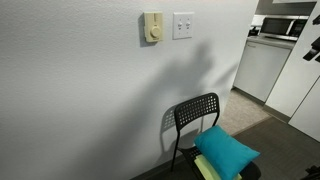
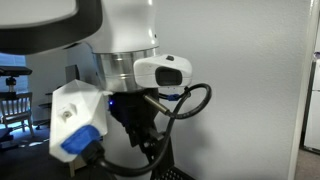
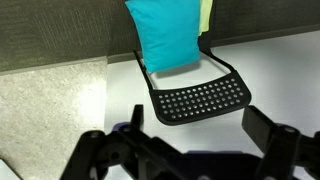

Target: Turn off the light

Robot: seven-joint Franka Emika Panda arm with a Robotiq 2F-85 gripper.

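Note:
The light switch (image 1: pixel 183 25) is a small white wall plate with two rockers, high on the white wall; no lamp shows. My gripper (image 3: pixel 200 125) is open and empty in the wrist view, its two dark fingers wide apart over the wall and the chair. In an exterior view a dark part of the gripper (image 1: pixel 313 47) shows at the far right edge, well away from the switch. The switch is out of the wrist view. My arm's wrist (image 2: pixel 140 75) fills the close exterior view.
A cream boxy wall unit with a round dial (image 1: pixel 152 27) hangs just beside the switch. A black perforated chair (image 1: pixel 195 112) with a teal cushion (image 1: pixel 225 150) stands against the wall below; both show in the wrist view (image 3: pixel 200 98). White cabinets (image 1: pixel 262 65) stand at the back.

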